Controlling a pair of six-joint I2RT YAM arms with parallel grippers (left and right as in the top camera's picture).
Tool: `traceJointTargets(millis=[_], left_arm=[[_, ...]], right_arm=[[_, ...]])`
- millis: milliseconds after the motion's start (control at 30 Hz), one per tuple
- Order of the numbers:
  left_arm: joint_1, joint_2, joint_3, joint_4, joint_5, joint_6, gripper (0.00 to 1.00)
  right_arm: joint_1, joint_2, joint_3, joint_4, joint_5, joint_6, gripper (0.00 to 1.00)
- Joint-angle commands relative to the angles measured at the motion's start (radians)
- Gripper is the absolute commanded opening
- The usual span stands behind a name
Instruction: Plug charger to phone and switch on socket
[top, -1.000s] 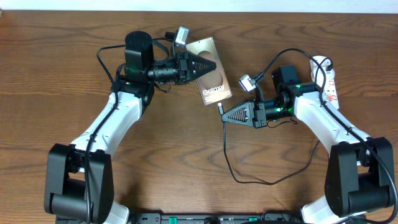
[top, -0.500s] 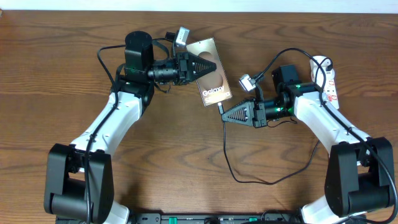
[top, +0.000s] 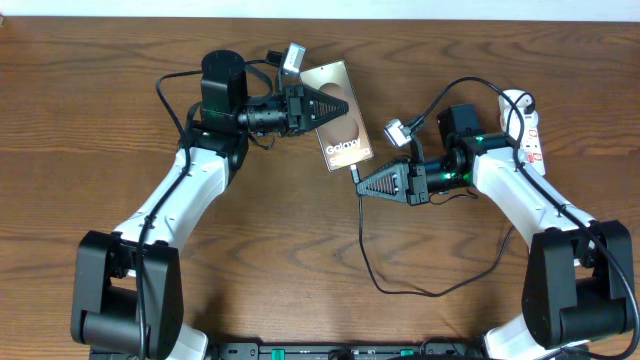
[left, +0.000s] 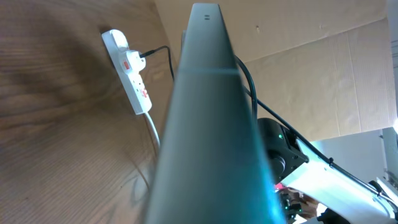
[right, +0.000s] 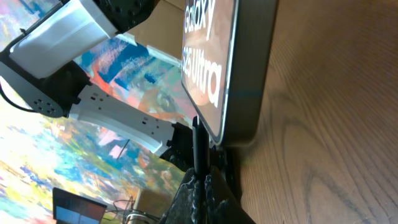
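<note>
The bronze-grey phone (top: 340, 125) with white "Galaxy" lettering is held tilted in the air above the table's middle back. My left gripper (top: 333, 104) is shut on its upper part; in the left wrist view the phone's edge (left: 211, 124) fills the centre. My right gripper (top: 362, 186) is shut on the charger's black plug tip (top: 354, 172), which sits right at the phone's lower end. In the right wrist view the plug (right: 198, 146) stands between my fingertips (right: 202, 183) and meets the phone's bottom edge (right: 245, 68). The white socket (top: 531, 125) lies at the far right.
The thin black charger cable (top: 400, 290) loops from my right gripper toward the front of the table and back to the right. The socket also shows in the left wrist view (left: 132, 74), with a black lead plugged in and a white cord trailing.
</note>
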Motion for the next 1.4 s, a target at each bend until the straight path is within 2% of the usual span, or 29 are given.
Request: traceJointTargets(millis=[0, 267, 433, 667, 967, 1200, 1367], left_arm=[[-0.009, -0.019, 0.016, 0.009, 0.036, 0.013, 0.07], [-0.010, -0.019, 0.016, 0.009, 0.035, -0.068, 0.07], [-0.016, -0.019, 0.016, 0.009, 0.036, -0.071, 0.07], [-0.029, -0.019, 0.016, 0.009, 0.036, -0.070, 0.07], [-0.033, -0.019, 0.016, 0.009, 0.040, -0.061, 0.07], [-0.033, -0.019, 0.016, 0.009, 0.060, 0.025, 0.08], [-0.012, -0.019, 0.016, 0.010, -0.027, 0.036, 0.07]], right_arm=[[0.007, -0.015, -0.001, 0.003, -0.031, -0.006, 0.01], [0.006, -0.015, -0.001, 0.009, -0.031, 0.010, 0.01], [0.006, -0.015, -0.001, 0.021, -0.031, 0.023, 0.01], [0.006, -0.015, -0.001, 0.098, -0.031, 0.112, 0.01], [0.006, -0.015, -0.001, 0.107, -0.031, 0.126, 0.01], [0.006, -0.015, -0.001, 0.127, -0.031, 0.124, 0.01], [0.006, -0.015, -0.001, 0.137, -0.031, 0.124, 0.01]])
